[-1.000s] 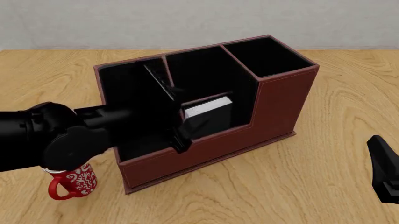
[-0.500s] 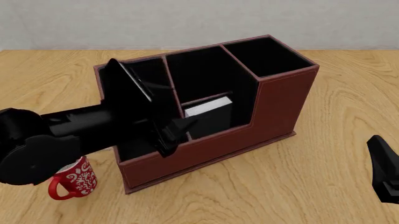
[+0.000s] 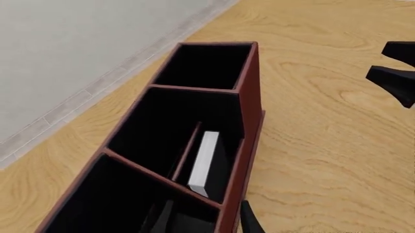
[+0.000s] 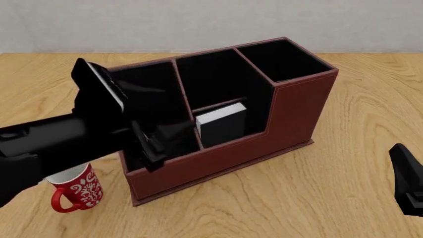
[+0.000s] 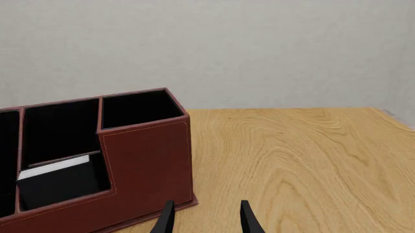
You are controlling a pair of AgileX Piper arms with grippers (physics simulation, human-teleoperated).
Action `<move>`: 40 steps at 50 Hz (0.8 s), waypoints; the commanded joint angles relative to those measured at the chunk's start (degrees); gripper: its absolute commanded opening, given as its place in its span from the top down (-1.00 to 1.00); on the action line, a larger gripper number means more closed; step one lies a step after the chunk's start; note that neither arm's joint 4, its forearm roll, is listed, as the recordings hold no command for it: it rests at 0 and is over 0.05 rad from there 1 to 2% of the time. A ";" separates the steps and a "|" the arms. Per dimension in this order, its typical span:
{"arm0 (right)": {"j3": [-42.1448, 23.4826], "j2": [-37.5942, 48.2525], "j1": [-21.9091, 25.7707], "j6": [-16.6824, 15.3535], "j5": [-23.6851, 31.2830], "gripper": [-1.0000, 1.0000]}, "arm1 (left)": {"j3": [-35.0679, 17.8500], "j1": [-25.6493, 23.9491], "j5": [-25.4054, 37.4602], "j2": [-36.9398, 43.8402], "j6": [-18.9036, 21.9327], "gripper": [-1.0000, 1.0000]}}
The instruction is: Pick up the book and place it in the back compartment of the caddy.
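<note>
The book, black with white page edges, stands upright in the back compartment of the caddy, between the thin cross divider and the low stepped wall. It also shows in the wrist views as the book and the book. My left gripper hangs open over the caddy's left cell, apart from the book, its fingertips spread wide. Low at the right over the table, my right gripper is open and empty, with its fingers facing the caddy's tall end.
A red patterned mug stands on the table by the caddy's near left corner, under my left arm. The caddy's tall square end cell sits at the far right. A pale wall runs behind the wooden table.
My left arm has drawn back to the left and upward, out of the middle column. The book stays standing in its cell. The right gripper has not moved.
</note>
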 commanded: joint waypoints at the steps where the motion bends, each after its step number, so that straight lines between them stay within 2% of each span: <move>1: 0.00 -0.01 0.00 -0.01 0.01 -1.00 | 1.20 0.68 1.67 -4.22 -0.41 -1.00; 16: 0.00 -0.01 -0.01 0.00 0.01 -1.00 | 2.42 2.48 3.82 -9.84 0.38 -1.00; 21: 0.00 -0.02 0.00 0.00 0.01 -1.00 | 2.86 1.96 5.57 -12.33 -0.62 -1.00; 40: 0.00 0.00 -0.01 0.00 0.00 -1.00 | 4.01 4.80 10.23 -18.64 -1.97 -1.00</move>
